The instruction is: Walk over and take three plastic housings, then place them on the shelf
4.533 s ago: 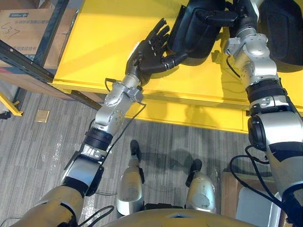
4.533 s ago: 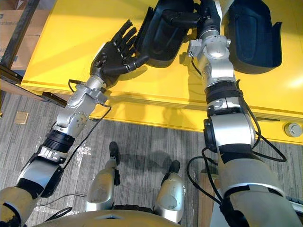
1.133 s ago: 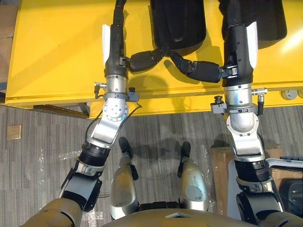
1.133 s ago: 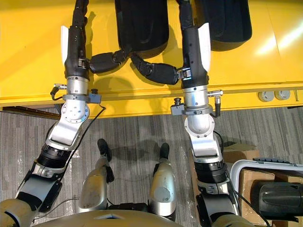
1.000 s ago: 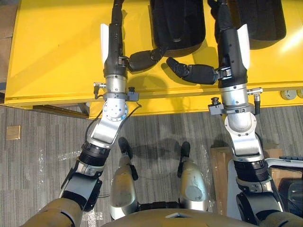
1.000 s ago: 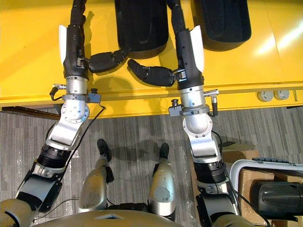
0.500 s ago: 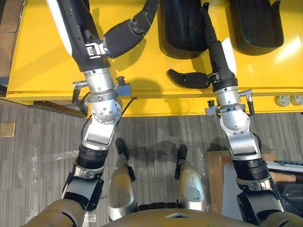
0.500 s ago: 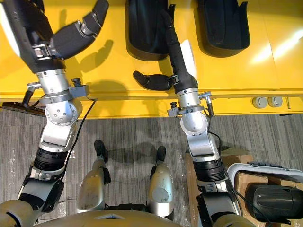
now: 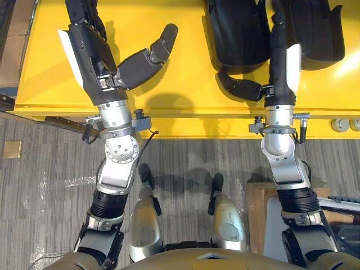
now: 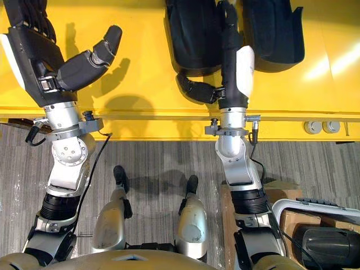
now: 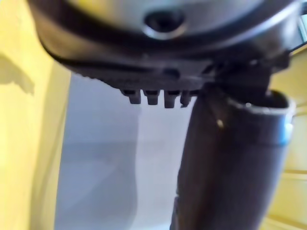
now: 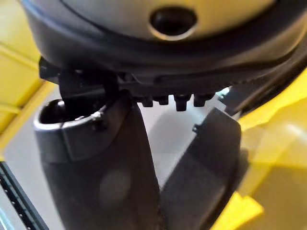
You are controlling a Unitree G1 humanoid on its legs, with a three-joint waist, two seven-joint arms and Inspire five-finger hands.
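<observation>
Reaching past the tabletop's (image 9: 180, 70) near edge, the right hand (image 9: 279, 56) lies along one plastic housing (image 9: 236, 39), a long black hollow shell. Its fingers are straight on the rim, and its thumb has now moved against the housing's end. A second housing (image 9: 320, 34) sits just beside. The left hand (image 9: 93, 50) stays raised over bare yellow, relaxed and empty.
</observation>
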